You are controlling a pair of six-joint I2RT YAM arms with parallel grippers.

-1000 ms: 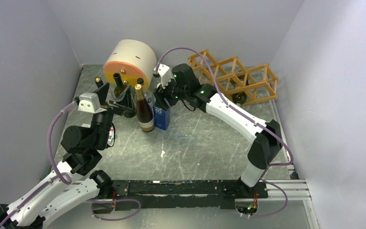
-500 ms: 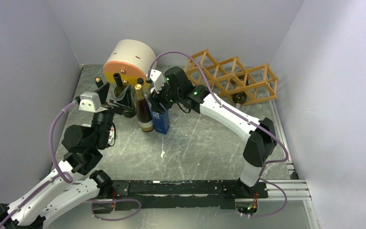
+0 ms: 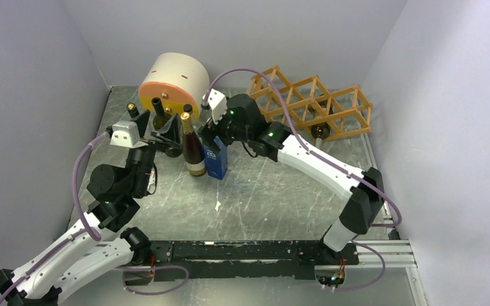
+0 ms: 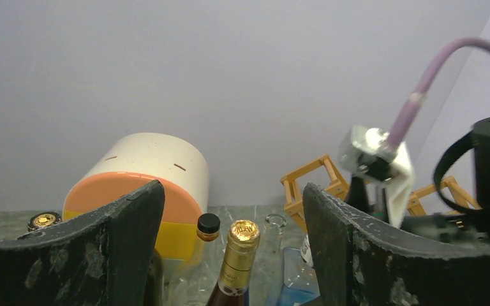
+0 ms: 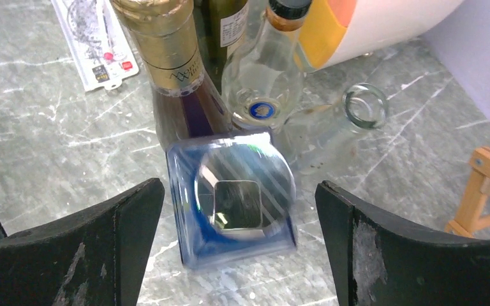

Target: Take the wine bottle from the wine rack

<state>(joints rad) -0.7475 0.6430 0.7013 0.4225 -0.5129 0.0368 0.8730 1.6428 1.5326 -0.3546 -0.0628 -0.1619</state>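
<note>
At the table's back right, the orange-tan wooden lattice wine rack (image 3: 312, 102) holds a dark wine bottle (image 3: 319, 132) in a lower cell. Right gripper (image 5: 239, 188), jaws wide apart, hovers over a blue square glass bottle (image 5: 230, 248); left gripper (image 4: 233, 186) likewise spread.

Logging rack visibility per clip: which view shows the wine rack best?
Top external: the whole wine rack shows, with a bottle in a lower cell. Left wrist catches only some sticks; right wrist, one corner.
</note>
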